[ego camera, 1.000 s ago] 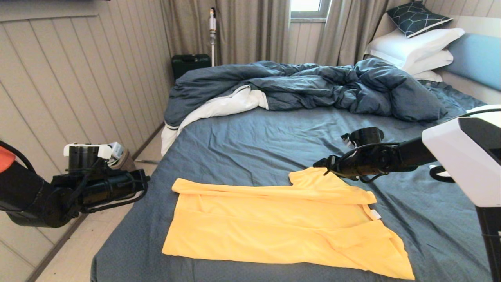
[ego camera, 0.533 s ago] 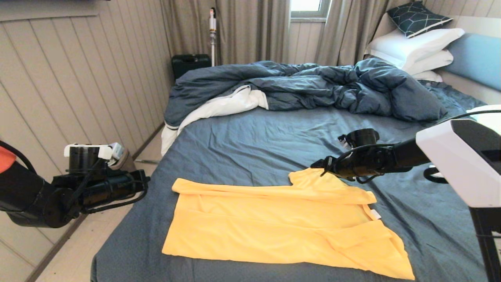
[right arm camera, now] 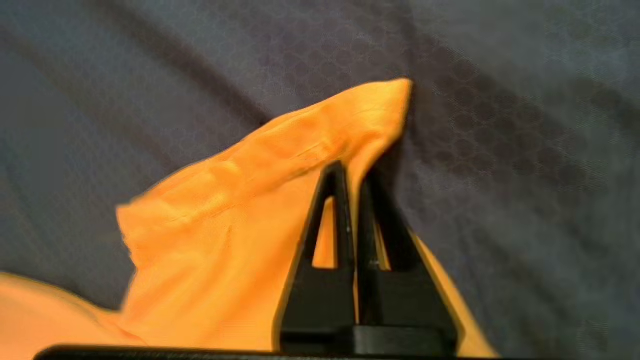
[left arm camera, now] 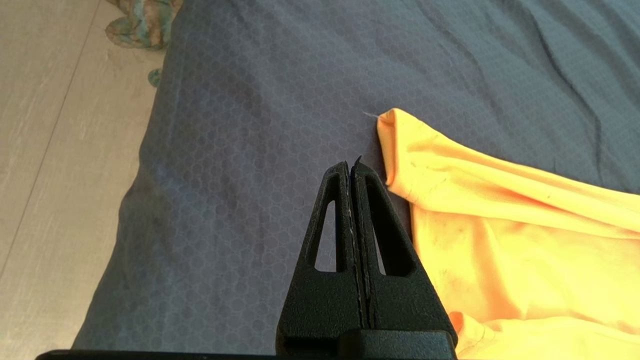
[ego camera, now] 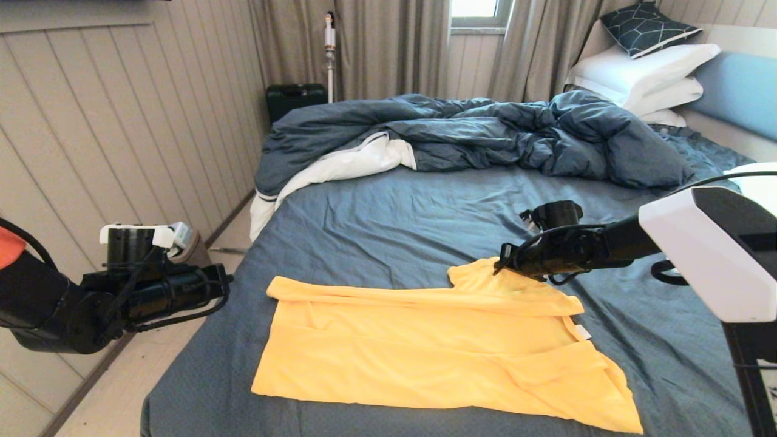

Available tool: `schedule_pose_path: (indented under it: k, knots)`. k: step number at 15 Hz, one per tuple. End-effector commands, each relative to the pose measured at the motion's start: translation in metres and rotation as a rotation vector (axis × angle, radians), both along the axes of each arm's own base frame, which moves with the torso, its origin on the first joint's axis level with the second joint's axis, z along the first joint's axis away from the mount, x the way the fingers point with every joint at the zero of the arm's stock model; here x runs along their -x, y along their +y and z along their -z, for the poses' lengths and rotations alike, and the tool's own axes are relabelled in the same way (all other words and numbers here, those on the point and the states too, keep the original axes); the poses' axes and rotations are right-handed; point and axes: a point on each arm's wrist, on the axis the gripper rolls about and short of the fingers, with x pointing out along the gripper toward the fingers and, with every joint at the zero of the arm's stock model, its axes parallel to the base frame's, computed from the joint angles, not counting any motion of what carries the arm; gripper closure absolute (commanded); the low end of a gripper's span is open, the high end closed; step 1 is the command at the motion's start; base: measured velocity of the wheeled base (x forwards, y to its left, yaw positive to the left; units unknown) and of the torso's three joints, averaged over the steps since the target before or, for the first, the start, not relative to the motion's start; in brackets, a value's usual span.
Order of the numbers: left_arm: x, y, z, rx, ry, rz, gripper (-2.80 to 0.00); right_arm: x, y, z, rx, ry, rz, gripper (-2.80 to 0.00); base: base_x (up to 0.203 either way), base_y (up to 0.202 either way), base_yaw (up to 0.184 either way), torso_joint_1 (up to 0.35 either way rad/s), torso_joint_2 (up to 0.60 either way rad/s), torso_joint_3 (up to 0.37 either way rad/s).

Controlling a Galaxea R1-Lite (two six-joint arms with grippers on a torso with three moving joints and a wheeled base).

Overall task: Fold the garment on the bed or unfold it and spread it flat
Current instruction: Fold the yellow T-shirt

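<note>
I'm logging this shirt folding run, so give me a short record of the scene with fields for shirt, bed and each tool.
shirt: yellow T-shirt, partly folded, on the near part of the bed
bed: dark blue sheet, rumpled duvet behind
right tool: shut on the shirt's far edge
left tool: shut, empty, above the sheet beside the shirt's left corner

Lighting: soft daylight from window (ego camera: pixel 475 13) behind curtains (ego camera: pixel 388 48); faint shadows only. Head view sharp. Right wrist view blurred throughout; left wrist view clear.
</note>
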Motion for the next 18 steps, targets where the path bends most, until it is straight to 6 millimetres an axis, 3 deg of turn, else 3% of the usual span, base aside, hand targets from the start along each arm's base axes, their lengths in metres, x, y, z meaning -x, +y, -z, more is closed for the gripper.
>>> schedule_pose_path:
  k: [1,6,11,18]
  knots:
    - [0.000,0.000,0.001,0.003,0.001,0.000,0.00,0.000,-0.001,-0.001,-0.002,-0.001,0.001,0.00,0.000,0.000,0.000,0.000,0.00,0.000]
    - [0.007,0.000,0.001,0.007,0.011,-0.005,0.00,0.015,-0.004,-0.019,-0.005,-0.009,0.011,0.00,0.000,0.000,0.000,0.000,0.00,0.000]
    - [0.028,0.001,-0.011,0.010,-0.007,-0.003,0.00,0.060,-0.006,-0.048,-0.001,-0.009,0.006,0.00,0.000,0.000,0.000,0.000,0.00,0.000]
    - [0.042,-0.002,-0.015,0.010,-0.009,0.008,0.00,0.121,-0.009,-0.052,0.014,-0.043,0.000,0.00,0.000,0.000,0.000,0.000,0.00,0.000]
